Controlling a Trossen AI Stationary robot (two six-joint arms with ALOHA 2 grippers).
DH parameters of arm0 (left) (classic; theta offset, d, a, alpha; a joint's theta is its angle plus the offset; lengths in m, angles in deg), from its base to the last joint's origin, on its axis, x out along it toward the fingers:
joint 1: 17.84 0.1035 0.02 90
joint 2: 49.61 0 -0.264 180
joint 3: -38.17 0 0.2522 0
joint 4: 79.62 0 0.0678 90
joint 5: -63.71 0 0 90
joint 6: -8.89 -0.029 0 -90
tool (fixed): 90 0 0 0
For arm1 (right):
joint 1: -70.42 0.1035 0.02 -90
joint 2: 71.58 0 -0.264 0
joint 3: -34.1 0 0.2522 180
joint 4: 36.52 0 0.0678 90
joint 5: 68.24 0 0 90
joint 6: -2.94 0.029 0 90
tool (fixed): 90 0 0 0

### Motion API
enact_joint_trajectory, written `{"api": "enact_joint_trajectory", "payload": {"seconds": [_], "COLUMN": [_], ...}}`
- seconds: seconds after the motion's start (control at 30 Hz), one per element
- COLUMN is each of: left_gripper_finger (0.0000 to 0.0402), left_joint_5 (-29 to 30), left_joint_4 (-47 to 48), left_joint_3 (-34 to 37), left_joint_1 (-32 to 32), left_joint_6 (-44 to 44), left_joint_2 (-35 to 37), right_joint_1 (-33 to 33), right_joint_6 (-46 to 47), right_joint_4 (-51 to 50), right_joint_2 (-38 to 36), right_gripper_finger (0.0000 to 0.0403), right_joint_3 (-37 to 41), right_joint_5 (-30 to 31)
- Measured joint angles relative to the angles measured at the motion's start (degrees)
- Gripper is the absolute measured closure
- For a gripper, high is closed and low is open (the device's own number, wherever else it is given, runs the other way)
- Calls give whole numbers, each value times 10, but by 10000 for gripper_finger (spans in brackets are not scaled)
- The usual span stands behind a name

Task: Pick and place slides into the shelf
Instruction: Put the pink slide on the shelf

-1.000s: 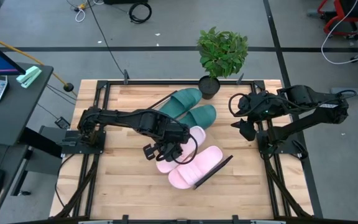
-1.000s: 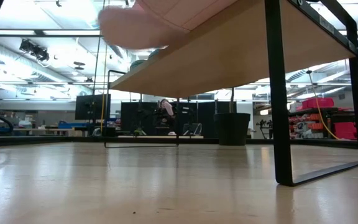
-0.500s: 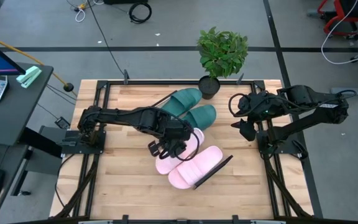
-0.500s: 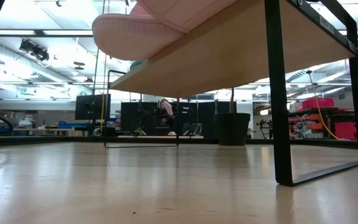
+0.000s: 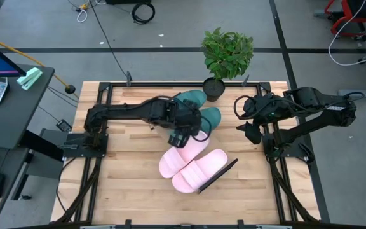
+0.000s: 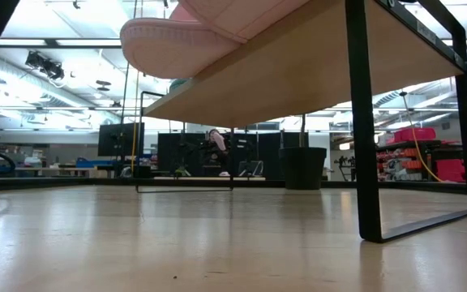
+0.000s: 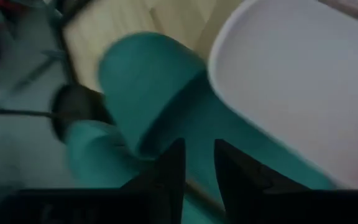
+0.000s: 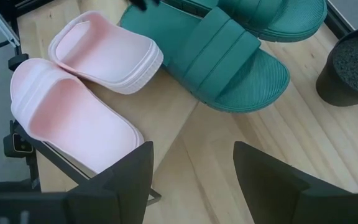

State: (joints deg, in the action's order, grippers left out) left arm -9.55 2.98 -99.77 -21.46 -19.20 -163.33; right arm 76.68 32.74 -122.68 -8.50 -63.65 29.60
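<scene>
Slides, four, are grouped on the shelf at the middle of the bench. Two pale pink slides lie side by side at the shelf's near end, their long axes running diagonally from near-left to far-right. Two teal slides lie beyond them on a similar diagonal, toward the potted plant.

Seen closely in the right wrist view: the ribbed strap of the nearer teal slide, the pink pair, and the black bar at the shelf's short end. Seen only in the low view: the shelf's underside and black leg, with a pink sole overhanging its edge.

Left hand is placed over the teal pair, just beyond the pink slides. In the left wrist view its fingers stand a narrow gap apart above a teal slide; nothing is seen gripped, and contact cannot be judged.

Right hand is held part open and empty at the bench's right edge, well apart from the slides.
</scene>
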Motion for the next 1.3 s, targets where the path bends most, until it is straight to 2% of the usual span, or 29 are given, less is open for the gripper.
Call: {"api": "enact_joint_trajectory", "payload": {"seconds": [0.1,0.2,0.7,0.77,0.93,1.3], "left_gripper_finger": [319,323,319,323,333,351], "left_joint_5": [-38,-48,-49,-44,23,26], "left_joint_4": [3,3,-31,-35,-24,19], "left_joint_3": [0,1,1,1,-10,-19], "left_joint_1": [-1,-9,-19,-19,-17,-3], "left_joint_6": [57,93,103,94,109,140], "left_joint_2": [-18,-31,-41,-41,-40,-41], "right_joint_1": [0,0,0,0,0,0], "right_joint_6": [0,-1,-11,-11,-11,-11], "right_joint_4": [0,-1,0,0,0,0], "right_joint_2": [0,0,0,0,0,0], "right_gripper_finger": [175,175,175,175,175,175], "right_joint_3": [0,0,0,0,0,0], "right_joint_5": [0,0,0,0,0,0]}}
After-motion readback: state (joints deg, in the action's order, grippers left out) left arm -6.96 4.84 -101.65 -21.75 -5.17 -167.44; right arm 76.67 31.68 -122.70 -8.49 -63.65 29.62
